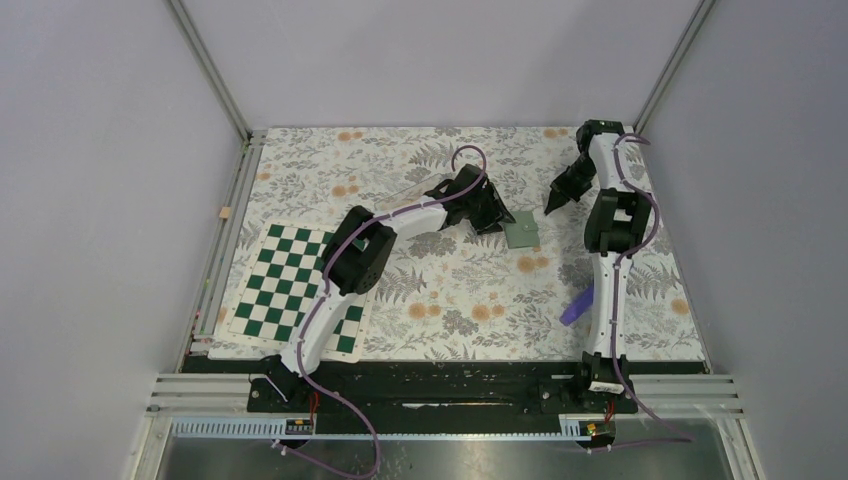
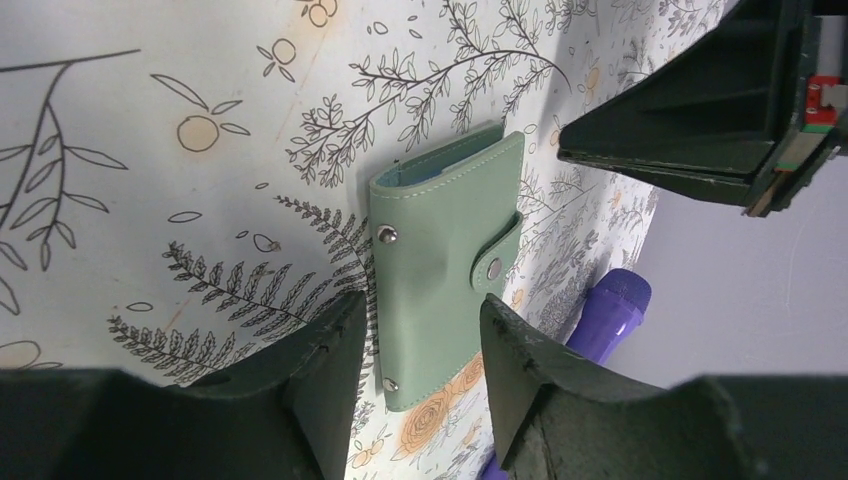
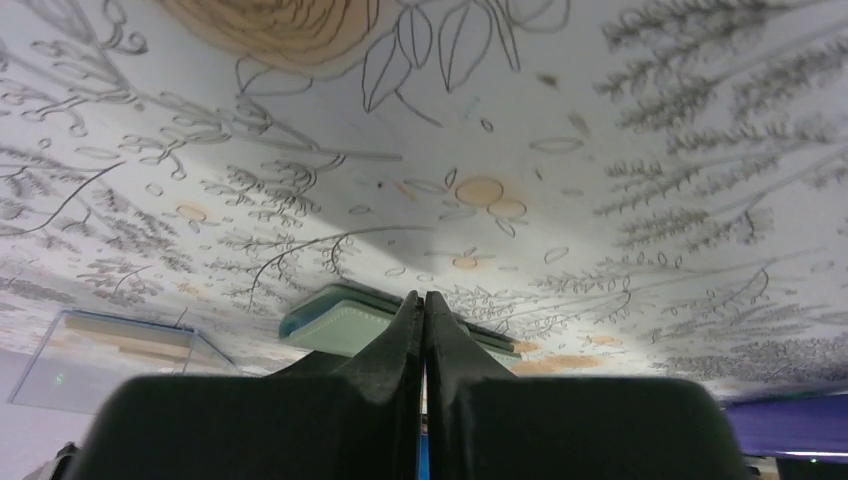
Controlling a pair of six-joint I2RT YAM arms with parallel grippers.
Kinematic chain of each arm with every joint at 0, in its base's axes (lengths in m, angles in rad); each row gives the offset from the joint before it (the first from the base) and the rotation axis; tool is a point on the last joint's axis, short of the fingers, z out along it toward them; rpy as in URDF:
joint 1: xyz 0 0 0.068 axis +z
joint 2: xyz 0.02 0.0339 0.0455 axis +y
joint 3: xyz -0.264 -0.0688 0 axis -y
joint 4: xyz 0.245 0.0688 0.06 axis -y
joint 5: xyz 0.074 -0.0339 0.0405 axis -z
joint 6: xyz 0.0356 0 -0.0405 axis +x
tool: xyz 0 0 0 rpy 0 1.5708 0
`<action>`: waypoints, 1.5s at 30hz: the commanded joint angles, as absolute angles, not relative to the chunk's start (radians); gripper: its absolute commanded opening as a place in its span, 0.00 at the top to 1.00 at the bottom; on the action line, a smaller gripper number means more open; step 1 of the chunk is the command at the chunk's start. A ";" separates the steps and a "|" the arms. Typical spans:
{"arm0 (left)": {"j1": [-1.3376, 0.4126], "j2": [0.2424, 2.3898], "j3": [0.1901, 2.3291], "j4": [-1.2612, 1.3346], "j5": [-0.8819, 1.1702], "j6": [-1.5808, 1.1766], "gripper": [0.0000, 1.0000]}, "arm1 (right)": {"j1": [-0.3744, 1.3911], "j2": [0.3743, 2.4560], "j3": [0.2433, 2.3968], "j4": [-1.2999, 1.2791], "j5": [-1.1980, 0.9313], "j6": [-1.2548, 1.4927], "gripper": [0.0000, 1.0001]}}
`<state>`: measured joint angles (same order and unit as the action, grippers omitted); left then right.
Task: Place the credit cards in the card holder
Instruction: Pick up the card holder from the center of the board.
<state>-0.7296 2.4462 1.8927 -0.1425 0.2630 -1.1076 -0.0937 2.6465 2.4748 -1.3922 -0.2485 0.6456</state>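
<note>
The left gripper [image 2: 420,305] hangs half-parted astride the green card holder [image 2: 445,270], which lies snapped closed mid-table. The right gripper [image 3: 422,297] is pressed closed, empty. The credit cards aren't clearly visible (perhaps inside the clear box [image 3: 110,350] further left). A one-sided nudge could skate the holder away.

The card holder [image 1: 521,234] sits between the left gripper's fingers, with clear table between it and the right gripper [image 1: 551,207]. A purple object [image 1: 577,304] obstructs the route just beside the right arm. The table [image 1: 450,300] between it and the chequered board [image 1: 290,285] is passable.
</note>
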 commanded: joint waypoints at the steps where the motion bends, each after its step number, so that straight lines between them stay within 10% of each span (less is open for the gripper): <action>1: -0.733 2.470 1.937 -0.164 0.286 -1.116 0.54 | -0.081 2.716 2.588 -1.658 -0.262 0.589 1.00; 22: -0.748 2.425 1.839 -0.010 0.378 -1.132 0.61 | 0.073 2.700 2.516 -1.705 -0.289 0.526 1.00; 32: -0.752 2.193 1.534 0.093 0.349 -1.073 1.00 | 0.126 2.517 2.203 -1.572 -0.302 0.369 1.00; 37: -0.753 1.978 1.292 0.161 0.325 -1.041 1.00 | 0.126 2.226 1.963 -1.388 -0.286 0.335 0.99; 45: -0.755 1.591 1.043 0.061 0.279 -0.914 1.00 | 0.127 1.596 1.455 -0.999 -0.311 0.341 0.23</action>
